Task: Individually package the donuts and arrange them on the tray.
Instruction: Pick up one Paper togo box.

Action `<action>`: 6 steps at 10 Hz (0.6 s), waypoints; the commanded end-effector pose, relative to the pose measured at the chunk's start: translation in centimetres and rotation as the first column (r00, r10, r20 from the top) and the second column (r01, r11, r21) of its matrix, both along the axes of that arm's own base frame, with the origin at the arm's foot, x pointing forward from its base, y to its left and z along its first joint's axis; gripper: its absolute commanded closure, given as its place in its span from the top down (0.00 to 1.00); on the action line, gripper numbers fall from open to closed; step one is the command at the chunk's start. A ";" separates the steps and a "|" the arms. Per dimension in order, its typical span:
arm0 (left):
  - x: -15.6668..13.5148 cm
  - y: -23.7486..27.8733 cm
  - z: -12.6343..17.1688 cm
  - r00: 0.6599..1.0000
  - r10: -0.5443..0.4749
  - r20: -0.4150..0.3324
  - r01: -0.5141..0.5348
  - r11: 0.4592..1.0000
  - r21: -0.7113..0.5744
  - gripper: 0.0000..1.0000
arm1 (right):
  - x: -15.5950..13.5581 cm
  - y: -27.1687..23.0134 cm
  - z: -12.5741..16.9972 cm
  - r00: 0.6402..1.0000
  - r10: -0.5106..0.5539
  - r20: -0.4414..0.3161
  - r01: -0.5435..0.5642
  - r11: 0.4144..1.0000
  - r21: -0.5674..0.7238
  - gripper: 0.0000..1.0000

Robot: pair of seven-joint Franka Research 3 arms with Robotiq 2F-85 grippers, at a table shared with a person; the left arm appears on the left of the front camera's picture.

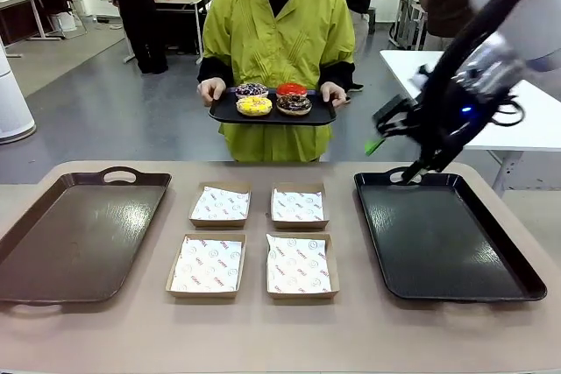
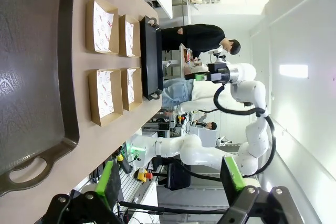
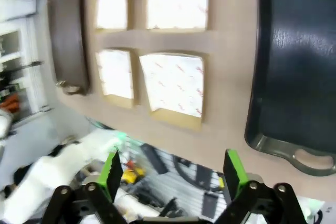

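Across the table (image 1: 263,335), a person in a yellow-green jacket (image 1: 279,32) holds a small black serving tray (image 1: 223,114), one hand (image 1: 211,90) at one end and the other hand (image 1: 333,93) at the opposite end. All four donuts sit on it: the purple-dark donut (image 1: 252,90) and the red donut (image 1: 291,89) at the back, the yellow donut (image 1: 254,106) and the chocolate donut (image 1: 294,104) in front.

On the table, four paper-lined cardboard boxes (image 1: 297,264) lie in a two-by-two block between a brown tray (image 1: 53,251) and a large black tray (image 1: 438,234).

In the front view the right gripper (image 1: 382,131) hangs in the air above the far corner of the large black tray, but its spread is hard to read there. The right wrist view, though blurred, shows the green pads (image 3: 111,174) far apart with nothing between them.

The left wrist view shows the left gripper (image 2: 170,179) spread wide and empty, off the end of the brown tray.
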State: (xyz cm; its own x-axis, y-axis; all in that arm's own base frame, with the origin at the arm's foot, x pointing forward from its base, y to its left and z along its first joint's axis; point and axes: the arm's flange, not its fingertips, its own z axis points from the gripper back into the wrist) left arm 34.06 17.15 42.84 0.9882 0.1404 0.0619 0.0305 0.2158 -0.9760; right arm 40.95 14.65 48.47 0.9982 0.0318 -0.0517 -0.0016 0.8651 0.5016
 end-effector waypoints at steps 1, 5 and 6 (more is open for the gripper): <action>-0.2 0.1 0.2 1.000 0.001 0.003 -0.001 1.000 -0.010 1.00 | -0.1 3.5 -2.7 1.000 0.015 -0.001 -0.015 0.982 -0.191 1.00; -0.2 0.1 0.2 1.000 0.001 0.003 -0.001 1.000 -0.010 1.00 | -3.4 7.9 -11.0 0.995 0.099 0.003 -0.091 0.929 -0.358 1.00; -0.2 0.1 0.2 1.000 0.001 0.003 -0.001 1.000 -0.010 1.00 | -4.0 7.9 -12.2 0.994 0.110 -0.006 -0.105 0.933 -0.343 1.00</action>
